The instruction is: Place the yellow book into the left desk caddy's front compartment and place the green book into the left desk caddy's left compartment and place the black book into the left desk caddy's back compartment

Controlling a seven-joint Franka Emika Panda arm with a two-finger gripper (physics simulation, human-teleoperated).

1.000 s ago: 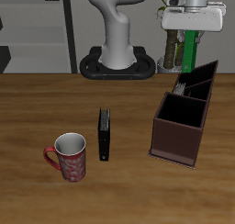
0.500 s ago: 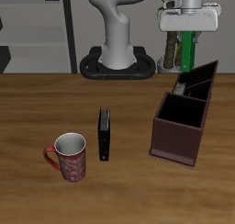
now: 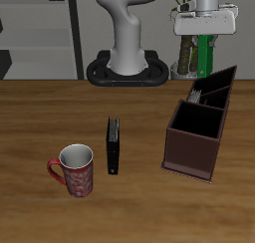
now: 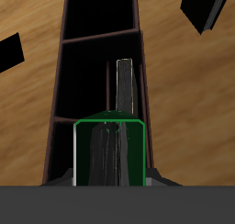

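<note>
End effector (image 3: 206, 38) high above the left desk caddy (image 3: 199, 137), pointing straight down, pinching the upright green book (image 3: 207, 54).

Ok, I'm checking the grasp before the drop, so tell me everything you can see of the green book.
The green book is thin and bright green, hanging upright, lengthwise down, from the gripper, which is shut on its upper end. It is in the air above the left desk caddy, touching nothing else. In the wrist view it shows edge-on between the fingers, a green outline around greyish page edges, lined up over the caddy's compartments. A small white dot can be made out near the lower end of the cover.
</note>
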